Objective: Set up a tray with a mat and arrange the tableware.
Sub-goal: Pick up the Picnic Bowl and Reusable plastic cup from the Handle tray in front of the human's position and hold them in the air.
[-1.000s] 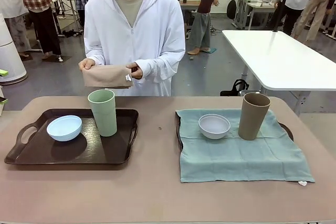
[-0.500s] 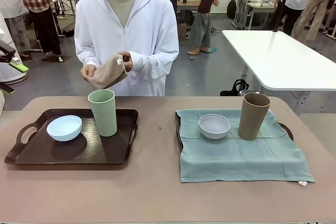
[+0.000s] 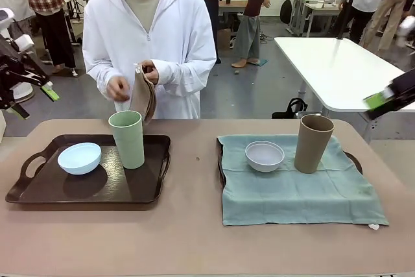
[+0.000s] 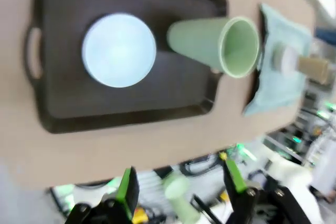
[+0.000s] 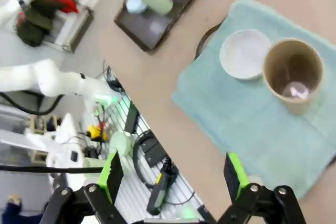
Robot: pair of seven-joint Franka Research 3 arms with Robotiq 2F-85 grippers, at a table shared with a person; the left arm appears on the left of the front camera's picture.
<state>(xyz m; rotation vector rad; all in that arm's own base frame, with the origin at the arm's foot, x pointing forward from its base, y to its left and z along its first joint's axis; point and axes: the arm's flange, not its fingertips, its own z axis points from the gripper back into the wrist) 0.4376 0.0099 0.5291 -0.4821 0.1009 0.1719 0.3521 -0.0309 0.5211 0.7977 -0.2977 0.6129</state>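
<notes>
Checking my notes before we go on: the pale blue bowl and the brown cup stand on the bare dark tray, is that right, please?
Not quite: the cup with the pale blue bowl on the bare dark tray is the light green cup; the brown cup stands on the teal mat. The front view shows it.

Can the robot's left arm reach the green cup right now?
Probably yes. The left arm's fingers are open, raised beside the tray. The green cup stands upright there, apart from the blue bowl, with nothing over it.
</notes>
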